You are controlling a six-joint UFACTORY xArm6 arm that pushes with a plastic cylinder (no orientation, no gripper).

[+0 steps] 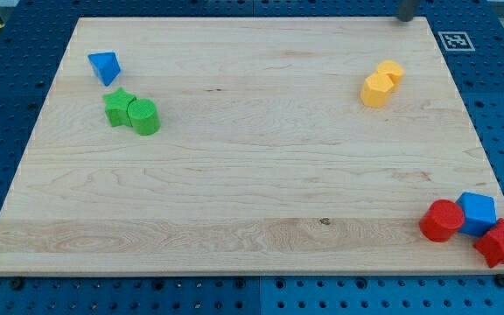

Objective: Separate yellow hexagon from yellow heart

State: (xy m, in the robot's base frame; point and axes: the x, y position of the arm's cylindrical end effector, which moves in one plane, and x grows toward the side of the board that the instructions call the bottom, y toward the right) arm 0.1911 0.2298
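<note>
The yellow hexagon (391, 72) and the yellow heart (376, 90) lie touching each other at the upper right of the wooden board (252, 192). The hexagon sits down and to the left of the heart. My tip (405, 17) is at the view's top edge, just past the board's far edge. It is above and slightly right of the hexagon, well apart from both yellow blocks.
A blue triangular block (104, 66), a green star (119, 108) and a green cylinder (144, 116) sit at the upper left. A red cylinder (442, 220), a blue block (477, 213) and a red star (502, 243) cluster at the lower right corner. A black-and-white marker (454, 39) is at the top right corner.
</note>
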